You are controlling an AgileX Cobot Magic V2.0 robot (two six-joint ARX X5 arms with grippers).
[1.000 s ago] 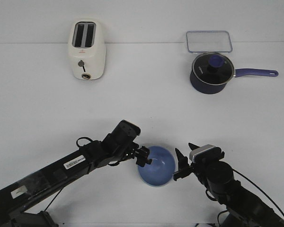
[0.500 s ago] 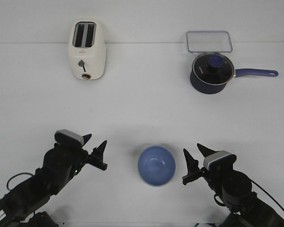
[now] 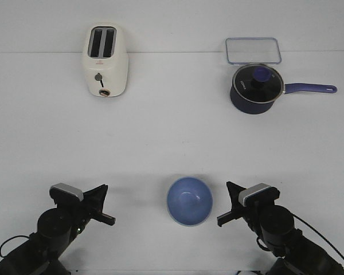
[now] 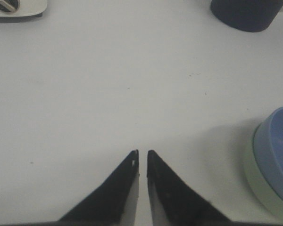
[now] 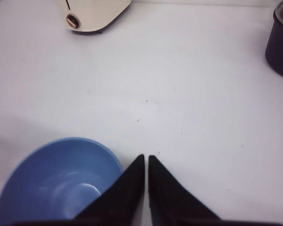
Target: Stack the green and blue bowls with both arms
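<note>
The blue bowl (image 3: 189, 201) sits upright at the front middle of the table, nested in the green bowl (image 4: 255, 189). The green bowl shows only as a pale rim under the blue bowl (image 4: 276, 155) in the left wrist view. My left gripper (image 3: 106, 203) is to the left of the bowls, well apart from them, with its jaws (image 4: 142, 151) shut and empty. My right gripper (image 3: 223, 203) is just right of the bowls, shut and empty (image 5: 146, 156), with the blue bowl (image 5: 52, 183) close beside its fingers.
A cream toaster (image 3: 105, 60) stands at the back left. A dark navy lidded saucepan (image 3: 257, 87) with a long handle stands at the back right, and a clear rectangular container (image 3: 253, 50) lies behind it.
My left arm has let go of the blue bowl's rim and drawn back to the front left. My right gripper has drawn back slightly. The bowl has stayed in place.
</note>
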